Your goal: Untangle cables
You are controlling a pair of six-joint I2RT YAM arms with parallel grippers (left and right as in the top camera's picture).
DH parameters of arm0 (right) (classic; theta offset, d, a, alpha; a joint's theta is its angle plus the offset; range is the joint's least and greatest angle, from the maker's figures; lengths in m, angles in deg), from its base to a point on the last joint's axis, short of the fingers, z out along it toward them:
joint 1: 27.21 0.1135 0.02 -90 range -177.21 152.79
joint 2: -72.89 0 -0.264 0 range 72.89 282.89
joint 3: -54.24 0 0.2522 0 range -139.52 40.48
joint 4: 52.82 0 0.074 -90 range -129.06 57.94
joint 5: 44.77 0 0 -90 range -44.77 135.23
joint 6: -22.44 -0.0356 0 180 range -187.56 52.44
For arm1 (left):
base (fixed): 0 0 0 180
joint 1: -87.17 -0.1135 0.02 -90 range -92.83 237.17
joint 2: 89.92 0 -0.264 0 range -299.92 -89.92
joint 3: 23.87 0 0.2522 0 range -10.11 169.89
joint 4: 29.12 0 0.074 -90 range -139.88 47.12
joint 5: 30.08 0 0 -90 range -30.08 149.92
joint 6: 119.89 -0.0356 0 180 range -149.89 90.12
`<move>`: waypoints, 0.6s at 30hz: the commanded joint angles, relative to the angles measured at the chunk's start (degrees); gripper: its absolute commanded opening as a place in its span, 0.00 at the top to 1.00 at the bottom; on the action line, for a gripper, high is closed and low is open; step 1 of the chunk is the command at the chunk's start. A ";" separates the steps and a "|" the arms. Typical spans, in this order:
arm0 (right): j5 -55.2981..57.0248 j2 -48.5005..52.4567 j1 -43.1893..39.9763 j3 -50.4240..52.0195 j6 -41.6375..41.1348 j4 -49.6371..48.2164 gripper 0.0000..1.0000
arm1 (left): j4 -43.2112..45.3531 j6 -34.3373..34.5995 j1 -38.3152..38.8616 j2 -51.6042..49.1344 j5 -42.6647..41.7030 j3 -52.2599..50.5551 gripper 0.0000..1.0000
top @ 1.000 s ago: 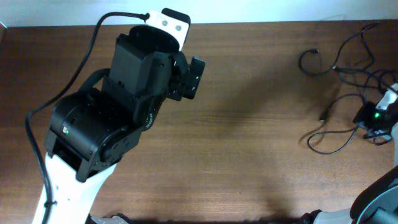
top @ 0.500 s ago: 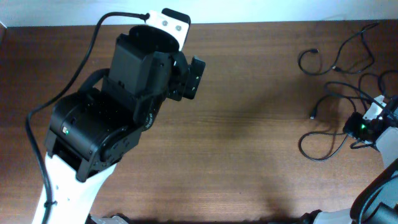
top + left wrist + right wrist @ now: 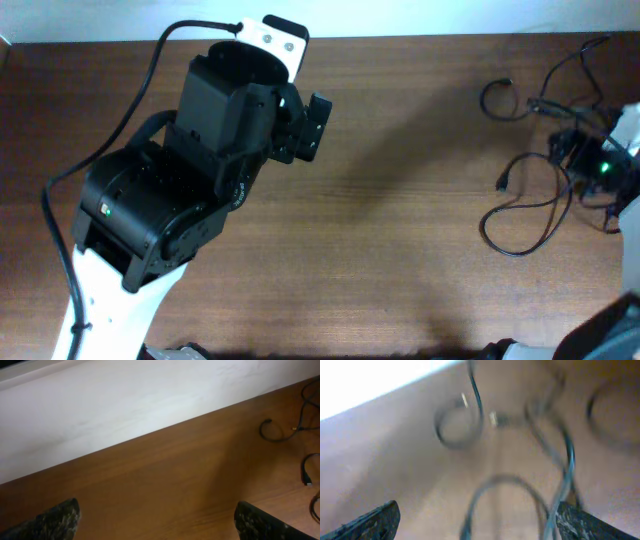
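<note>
Several thin black cables [image 3: 520, 215] lie looped and crossed at the right end of the wooden table [image 3: 400, 250], with one small loop [image 3: 497, 100] farther back. My right gripper [image 3: 572, 150] hovers over them, open. In the blurred right wrist view its jaws [image 3: 477, 506] stand wide with nothing gripped; cable loops [image 3: 500, 485] lie below, and one strand passes close by the right finger [image 3: 585, 525]. My left gripper [image 3: 308, 125] is raised far to the left, open and empty [image 3: 157, 505]. The cables' nearest ends [image 3: 272, 435] show at the right edge of its view.
A white wall [image 3: 125, 405] borders the table's far edge. The bulky left arm [image 3: 170, 210] covers the table's left part. The right arm's own thicker wire runs along the right edge, near the cables.
My right gripper has gone from shut to wide open, letting go of a cable, and has moved toward the far edge. The lower cable loop has shifted a little left. The left arm stayed still.
</note>
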 commanded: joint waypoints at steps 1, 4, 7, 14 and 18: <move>7.15 -2.97 3.45 -6.67 0.04 0.02 0.01 | 0.26 -0.68 -0.15 -0.09 -0.63 0.15 0.01; 11.82 -2.21 5.88 -8.72 0.24 -1.33 0.01 | 0.11 -0.66 -0.15 -0.09 -0.63 0.15 0.01; 11.93 0.50 7.32 -8.72 4.48 -4.48 0.02 | 0.11 -0.68 -0.15 -0.09 -0.63 0.15 0.01; 15.37 13.51 7.80 -10.84 4.50 -9.60 0.01 | -0.35 -0.70 -0.15 -0.09 -0.59 0.15 0.01; 21.09 22.08 9.88 -18.82 3.52 -7.32 0.01 | -0.31 -0.70 -0.15 -0.09 -0.59 0.15 0.01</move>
